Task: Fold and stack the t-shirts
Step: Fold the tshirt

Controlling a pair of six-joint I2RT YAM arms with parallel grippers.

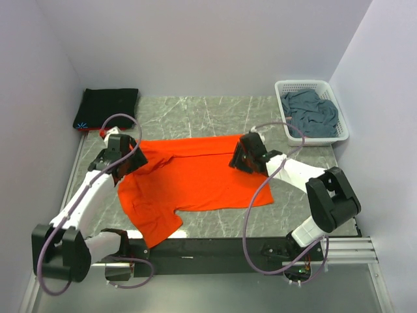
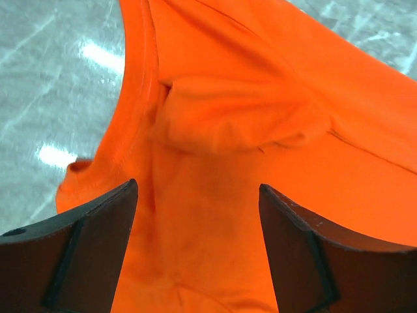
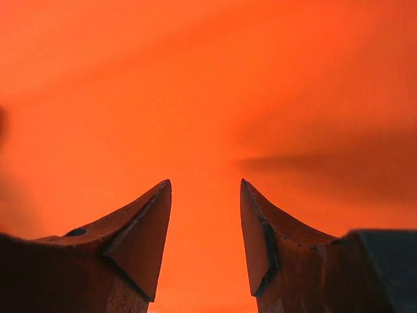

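Orange t-shirt (image 1: 202, 179) lies spread; L gripper (image 2: 197, 189) gapes wide, R gripper (image 3: 205, 186) parted less, both over it, gripping nothing.

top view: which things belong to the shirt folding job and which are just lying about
Job: orange t-shirt, spread out; black t-shirt, far-left corner; blue-grey t-shirt, bunched up.
Lying about: white lattice basket holding the blue-grey one; marble-patterned table.
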